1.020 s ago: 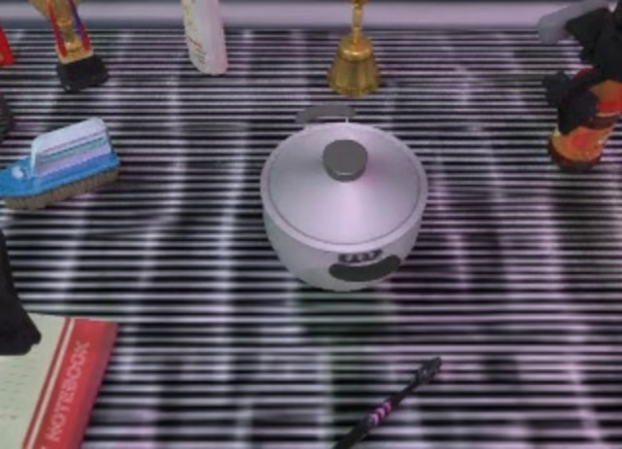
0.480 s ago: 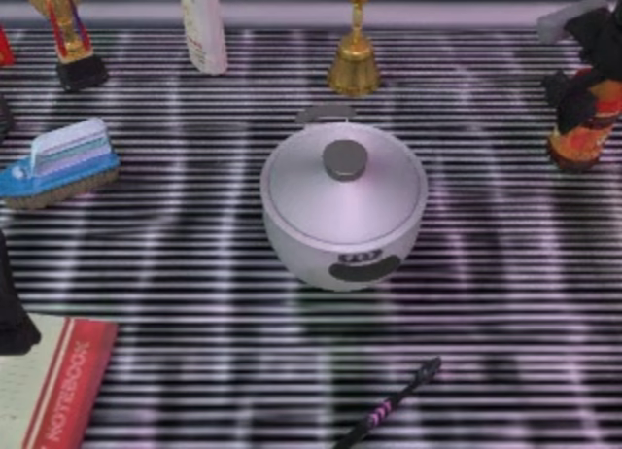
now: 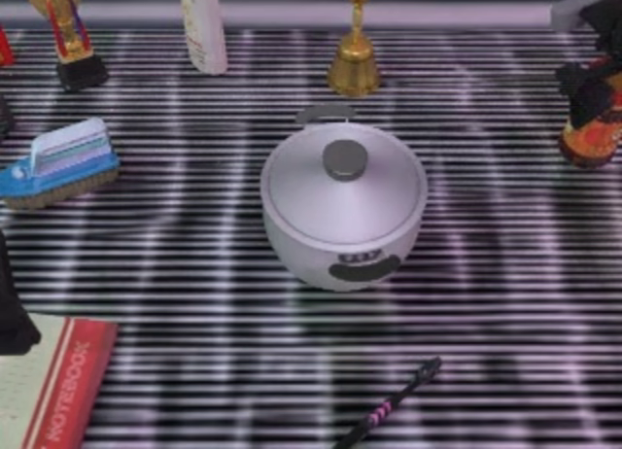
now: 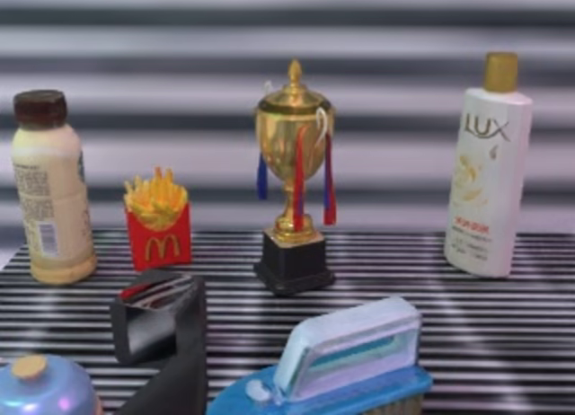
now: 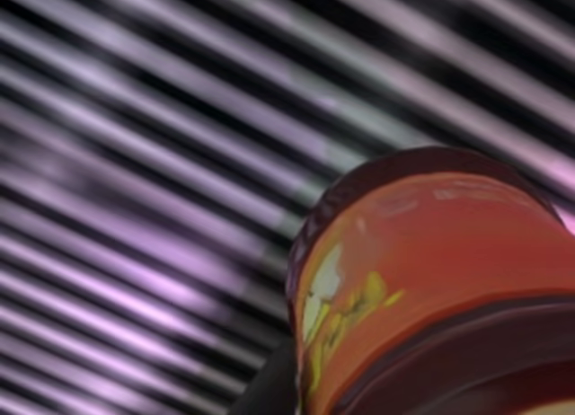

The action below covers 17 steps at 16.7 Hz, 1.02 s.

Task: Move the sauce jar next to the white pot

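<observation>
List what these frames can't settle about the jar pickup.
- Right gripper fingers, top view: dark arm over the sauce jar at the right edge hides whether they are closed on it.
- Jar lid, top view: covered by that gripper.
- Jar off the table or not: right wrist view shows only the jar's side up close.
- Left gripper: not in view; only dark arm at the top view's left edge.
- White pot: far handle partly hidden by its lid.

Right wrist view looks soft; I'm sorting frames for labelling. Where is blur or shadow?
Right wrist view: the small red-lidded sauce jar fills the corner, stripes behind it smeared. Top view: the large round white pot casts a faint shadow toward the near edge. Left wrist view: sharp, evenly lit.
</observation>
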Each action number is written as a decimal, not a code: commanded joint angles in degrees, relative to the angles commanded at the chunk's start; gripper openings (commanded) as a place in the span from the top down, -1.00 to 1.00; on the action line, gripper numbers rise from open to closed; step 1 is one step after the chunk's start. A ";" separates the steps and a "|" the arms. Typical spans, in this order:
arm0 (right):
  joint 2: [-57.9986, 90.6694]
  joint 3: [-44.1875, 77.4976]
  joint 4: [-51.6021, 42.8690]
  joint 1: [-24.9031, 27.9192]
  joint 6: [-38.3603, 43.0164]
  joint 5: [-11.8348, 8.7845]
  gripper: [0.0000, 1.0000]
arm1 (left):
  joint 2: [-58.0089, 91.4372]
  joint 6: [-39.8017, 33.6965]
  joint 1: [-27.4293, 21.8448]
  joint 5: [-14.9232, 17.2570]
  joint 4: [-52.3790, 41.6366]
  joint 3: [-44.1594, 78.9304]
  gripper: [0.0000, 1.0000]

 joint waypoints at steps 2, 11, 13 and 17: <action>-6.53 -6.44 0.20 0.15 0.15 -0.06 1.00 | 0.00 0.00 0.00 0.00 0.00 0.00 -1.00; -21.88 -22.02 0.05 0.78 0.18 -0.08 1.00 | 0.00 0.00 0.00 0.00 0.00 0.00 -1.00; -21.71 -21.82 0.05 0.44 0.29 -0.10 1.00 | 0.00 0.00 0.00 0.00 0.00 0.00 -1.00; -21.44 -22.70 1.00 2.01 4.24 0.19 1.00 | 0.00 0.00 0.00 0.00 0.00 0.00 -1.00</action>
